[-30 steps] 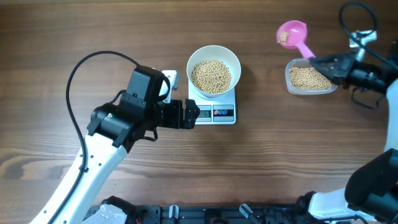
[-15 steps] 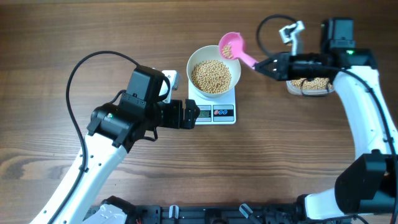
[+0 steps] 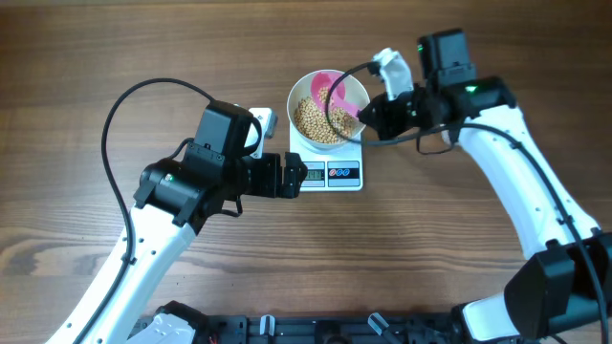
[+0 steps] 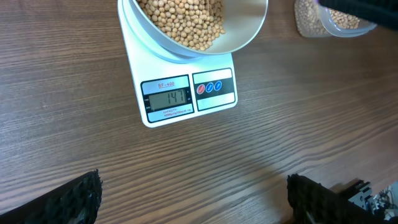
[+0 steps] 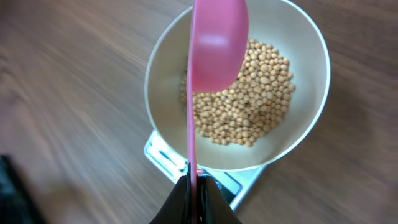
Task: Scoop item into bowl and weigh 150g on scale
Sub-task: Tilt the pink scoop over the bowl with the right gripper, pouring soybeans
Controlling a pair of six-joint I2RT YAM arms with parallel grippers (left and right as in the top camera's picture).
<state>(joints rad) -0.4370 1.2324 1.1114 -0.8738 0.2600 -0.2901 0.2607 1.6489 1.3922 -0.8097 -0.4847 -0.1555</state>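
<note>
The right arm has swung in from the desk's right edge. A second ago it held the pink scoop [image 3: 332, 96] over the clear plastic container [image 4: 323, 18], with a few beans in its cup. Half a second ago the scoop had reached the bowl's right rim. Now it hangs over the white bowl [image 3: 358, 88], rolled onto its side above the soybeans [image 3: 320, 122], with the handle seen edge-on from the right wrist.

The right gripper [image 3: 369, 114] is clamped on the end of the scoop's handle, fingers pressed together around it. It sits just beside the bowl's right rim.

The bowl stands on the kitchen scale [image 3: 346, 175] near the middle of the desk, a little toward the far edge, and neither has shifted. The soybeans heap in the bottom of the bowl, and more lie in the container toward the right edge. From overhead the right arm now covers that container. The scale's display [image 4: 166, 98] reads 147.

The left arm has not moved. The left gripper [image 3: 295, 176] hovers at the scale's front left corner with its fingers spread wide apart, holding nothing.
</note>
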